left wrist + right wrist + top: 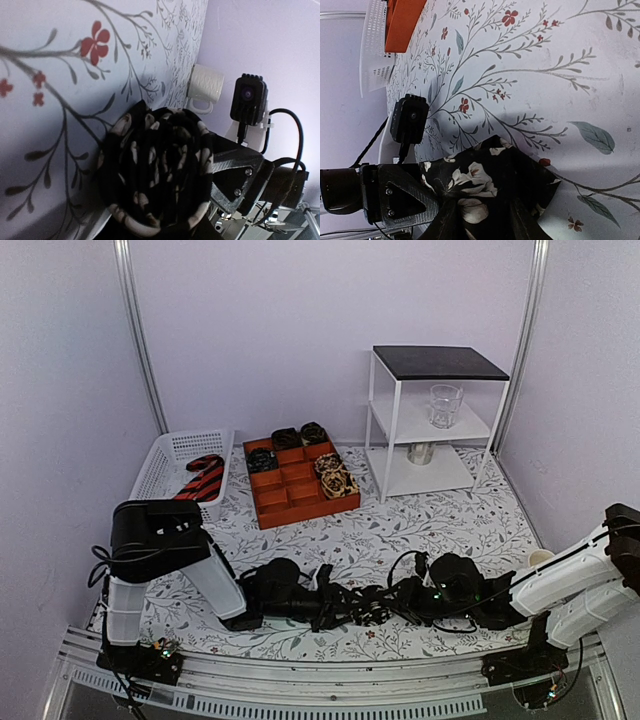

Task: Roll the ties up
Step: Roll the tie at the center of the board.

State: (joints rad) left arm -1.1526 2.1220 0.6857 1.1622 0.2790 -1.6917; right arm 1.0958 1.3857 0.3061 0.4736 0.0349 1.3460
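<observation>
A black tie with pale flowers [366,606] lies between my two grippers near the table's front edge. In the left wrist view it is a fist-sized coil [155,170] seen end-on, filling my left gripper [160,220], whose fingers are hidden behind it. My left gripper [335,605] appears shut on it. In the right wrist view the tie's wide end [485,180] fans out from between my right gripper's [482,225] dark fingers, which pinch it. My right gripper [392,602] faces the left one closely. A red-and-black striped tie [203,480] lies in the white basket [165,452].
An orange compartment tray [285,502] at the back centre holds several rolled ties [335,477]. A white shelf unit [430,425] with a glass [445,405] stands at the back right. A white mug [538,558] sits by the right arm and also shows in the left wrist view [206,85].
</observation>
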